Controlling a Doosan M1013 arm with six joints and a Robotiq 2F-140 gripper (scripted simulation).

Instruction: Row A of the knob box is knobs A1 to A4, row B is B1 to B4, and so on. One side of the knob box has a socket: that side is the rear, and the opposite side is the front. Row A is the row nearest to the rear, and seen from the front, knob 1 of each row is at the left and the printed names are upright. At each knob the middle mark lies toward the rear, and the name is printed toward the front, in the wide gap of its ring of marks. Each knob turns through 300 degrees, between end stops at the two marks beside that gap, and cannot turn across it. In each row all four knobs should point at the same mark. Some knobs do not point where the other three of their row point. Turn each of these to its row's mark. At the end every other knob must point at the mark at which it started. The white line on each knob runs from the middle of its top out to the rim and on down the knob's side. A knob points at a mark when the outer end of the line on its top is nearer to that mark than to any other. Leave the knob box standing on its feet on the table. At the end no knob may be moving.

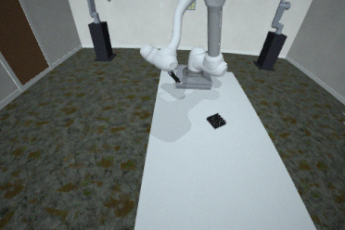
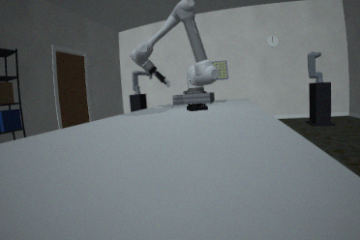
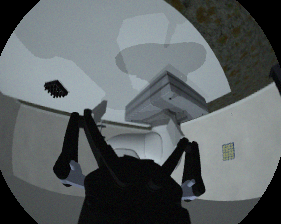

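The pincer (image 1: 176, 77) is wide apart and holds nothing, and it hangs up in the air near the robot's base. The knob box (image 1: 216, 121) sits on the white desk (image 1: 223, 179), well apart from the pincer. I think the arm should go over the box and look closely first, because the little knobs are too small to read from here.

Arm (image 1: 210, 21): smooth white tubular links with rounded, bulbous joint housings; upright link read slightly greyer than the curved one. Base sat on a flat grey rectangular pedestal (image 1: 197, 80). Pincer (image 3: 131, 172) was black, with a bulky dark body and two thin black linkage fingers, each ending in a small pale grey pad. No cables, screws or markings discernible.
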